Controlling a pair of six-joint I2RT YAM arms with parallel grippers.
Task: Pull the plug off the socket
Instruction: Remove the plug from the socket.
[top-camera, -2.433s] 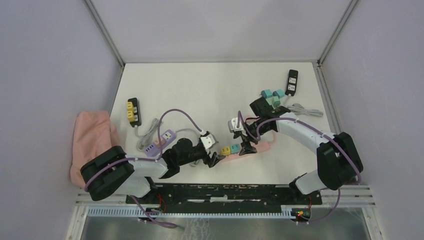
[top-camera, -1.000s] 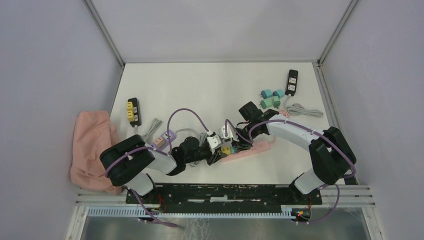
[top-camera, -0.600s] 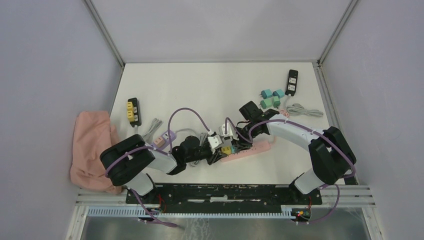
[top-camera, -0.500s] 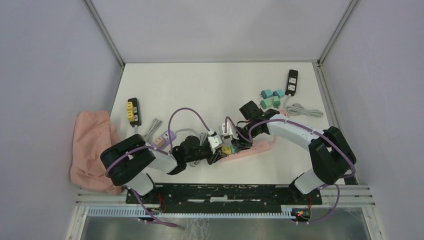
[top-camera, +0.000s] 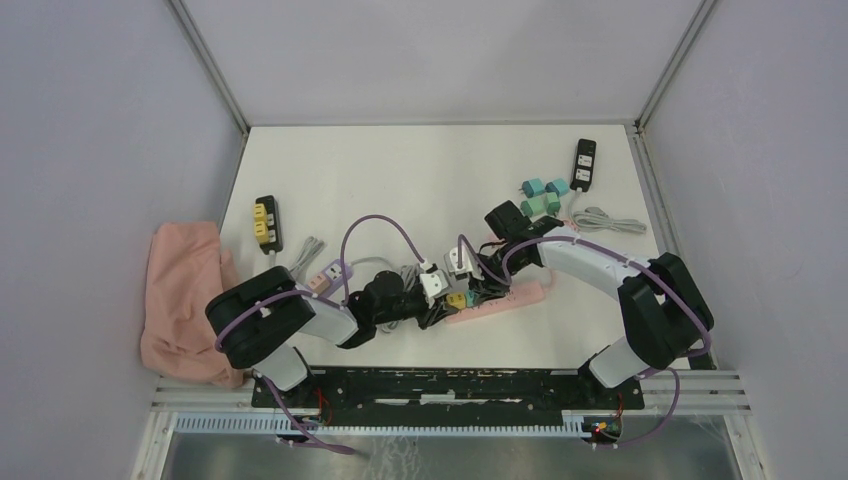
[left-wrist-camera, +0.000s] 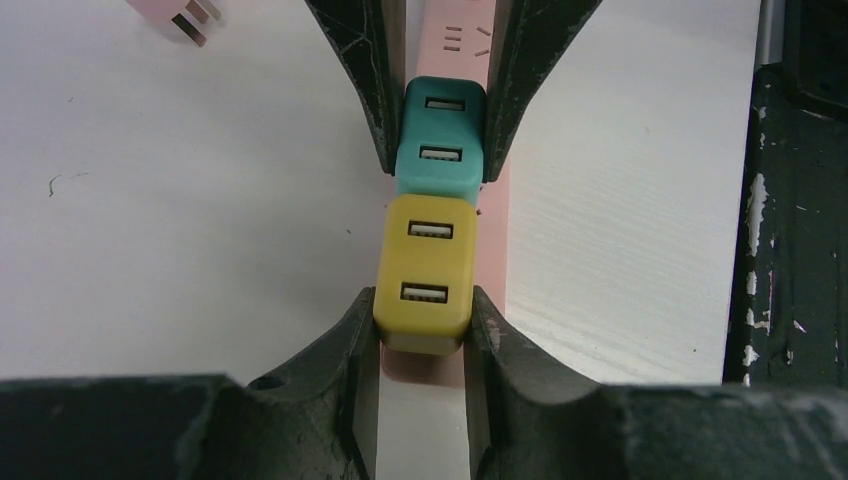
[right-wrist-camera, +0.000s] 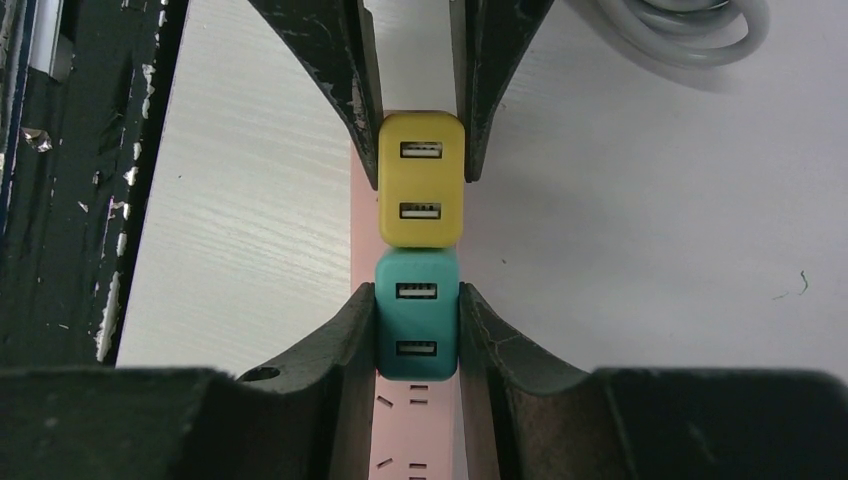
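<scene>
The white table (top-camera: 400, 170) carried everything, and both arms reached in to meet near its front middle, the left arm (top-camera: 318, 322) from one side and the right arm (top-camera: 592, 262) from the other. Between them the pink power strip (top-camera: 520, 293) lay flat on the table, running lengthwise under both grippers. The left gripper (left-wrist-camera: 422, 305) was clenched on the yellow plug (left-wrist-camera: 425, 270), with one finger pressed against each side of it. Facing it tip to tip, the right gripper (right-wrist-camera: 417, 305) was clamped in the same way on the teal plug (right-wrist-camera: 417, 320). Both plugs stood on the strip, side by side and touching each other, their paired USB ports showing to the wrist cameras. Each plug sat right at the fingertips of its own gripper rather than deep between the fingers.
</scene>
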